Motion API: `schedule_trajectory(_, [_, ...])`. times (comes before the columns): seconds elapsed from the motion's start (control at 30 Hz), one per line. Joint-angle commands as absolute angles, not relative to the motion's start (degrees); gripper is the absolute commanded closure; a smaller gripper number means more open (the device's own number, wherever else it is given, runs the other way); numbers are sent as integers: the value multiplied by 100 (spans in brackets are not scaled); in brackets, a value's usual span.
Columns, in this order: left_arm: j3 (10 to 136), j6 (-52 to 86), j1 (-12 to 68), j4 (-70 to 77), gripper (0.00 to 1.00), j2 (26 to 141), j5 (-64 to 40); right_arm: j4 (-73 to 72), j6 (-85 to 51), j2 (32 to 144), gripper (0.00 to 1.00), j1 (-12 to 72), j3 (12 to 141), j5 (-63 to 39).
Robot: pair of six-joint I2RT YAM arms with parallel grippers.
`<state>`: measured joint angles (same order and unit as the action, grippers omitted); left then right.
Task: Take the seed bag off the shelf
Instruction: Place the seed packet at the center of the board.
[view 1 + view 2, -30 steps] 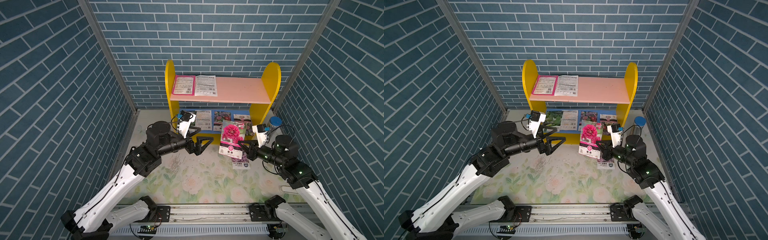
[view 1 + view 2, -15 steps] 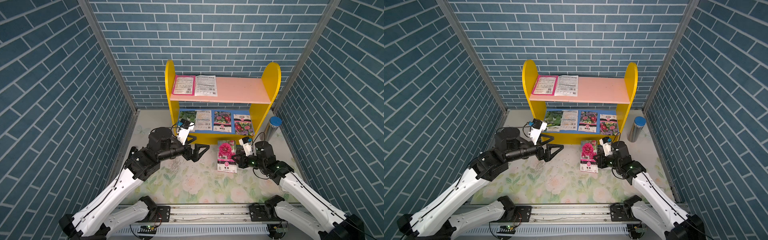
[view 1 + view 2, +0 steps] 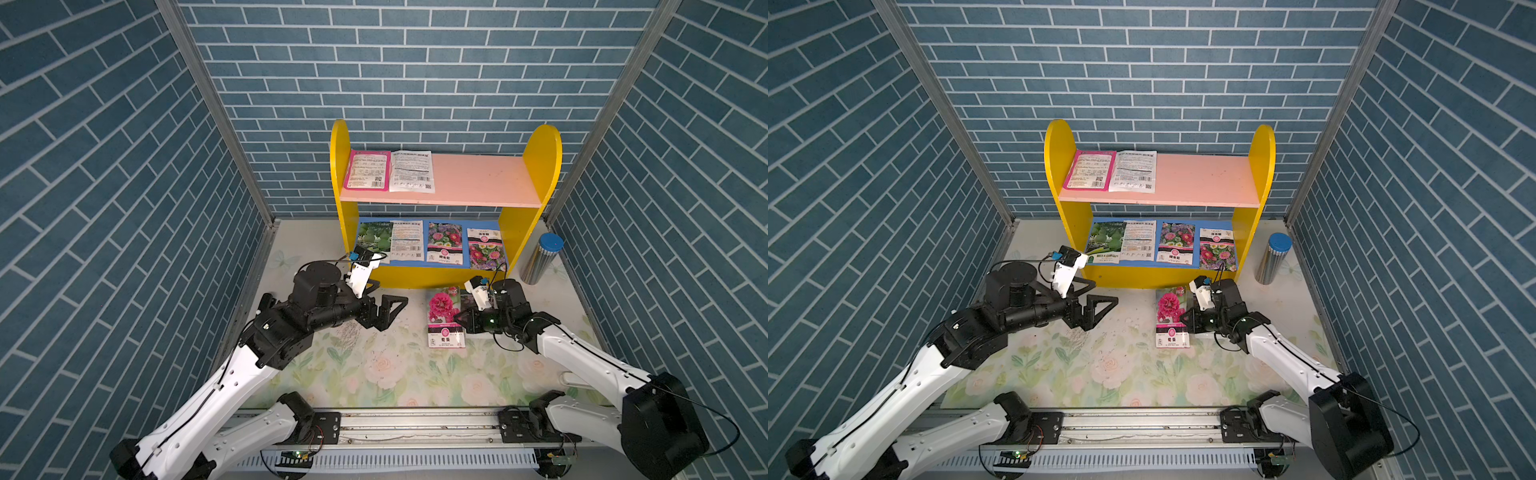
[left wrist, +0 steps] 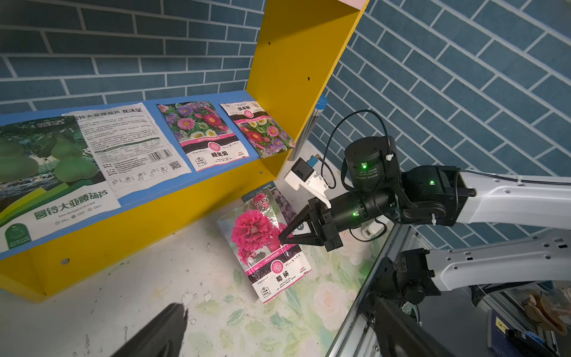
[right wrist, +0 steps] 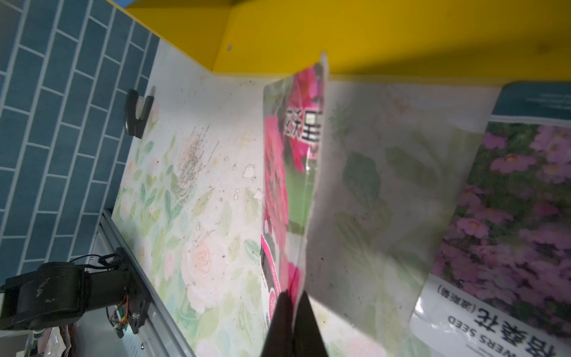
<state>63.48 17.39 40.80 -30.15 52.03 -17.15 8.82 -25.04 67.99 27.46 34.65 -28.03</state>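
1. Right end effector [image 4: 282,236] is clamped on the side edge of the seed bag [image 4: 265,244], the packet with the pink flower.
2. That bag is off the shelf [image 3: 544,166], just in front of its base, toward the back right of the counter [image 3: 374,374]. It seems tilted, with the gripped edge lifted.
3. Left end effector [image 3: 392,293] hovers empty with its jaws wide apart, near the shelf's left front.
4. A purple-flower packet [image 5: 509,201] lies flat beside the held bag.
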Motion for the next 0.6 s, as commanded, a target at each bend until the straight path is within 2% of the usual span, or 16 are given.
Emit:
schedule_trajectory(0.0, [6260, 1813, 4078, -3012, 0, 5251, -1465, 747, -2571, 7078, 100, 2729, 3585, -2736])
schedule_trajectory(0.57, [6117, 1869, 4078, -2762, 0, 5368, -1602, 1094, -2114, 8644, 98, 2711, 4379, -1828])
